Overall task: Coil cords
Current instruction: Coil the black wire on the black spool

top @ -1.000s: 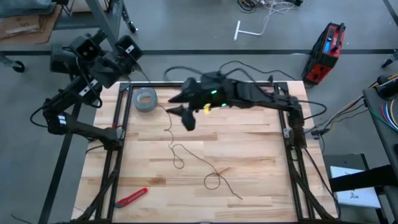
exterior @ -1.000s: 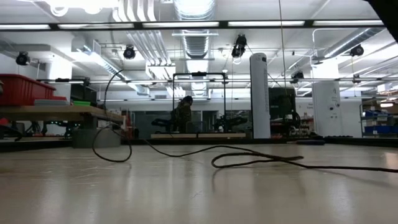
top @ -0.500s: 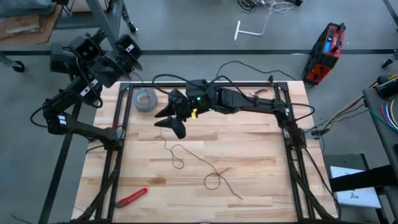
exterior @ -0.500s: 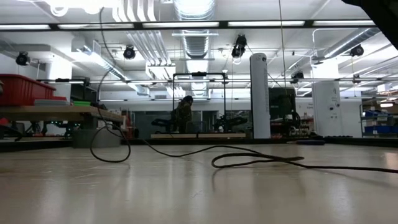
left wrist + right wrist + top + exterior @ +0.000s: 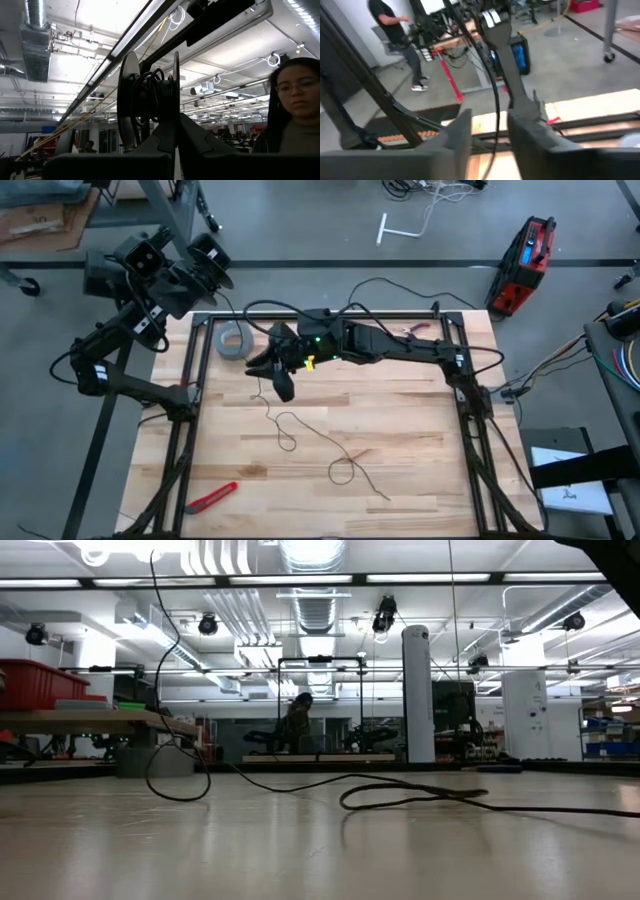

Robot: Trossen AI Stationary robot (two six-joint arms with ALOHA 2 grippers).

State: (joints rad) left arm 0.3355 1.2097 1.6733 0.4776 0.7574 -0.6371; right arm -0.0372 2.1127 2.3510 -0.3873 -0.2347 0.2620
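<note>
The right pincer [image 5: 275, 370] has shifted slightly closer to the tape roll [image 5: 234, 340], the cord [image 5: 300, 430] running loosely between its open fingers; the left pincer [image 5: 176, 135] holds the reel [image 5: 148, 97] beyond the table [image 5: 400, 430] corner nearest that roll.

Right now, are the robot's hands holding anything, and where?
Left gripper clamps the reel by its rim. Right gripper has the cord running between its fingers.

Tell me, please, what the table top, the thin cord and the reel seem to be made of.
The table top looks like pale wood: glued strips with visible grain, smooth with a slight sheen in the low view. The thin cord seems to be flexible black rubber or plastic, matte, lying in loose loops. The reel, held in the left gripper, looks like hard black plastic, though metal cannot be excluded.
</note>
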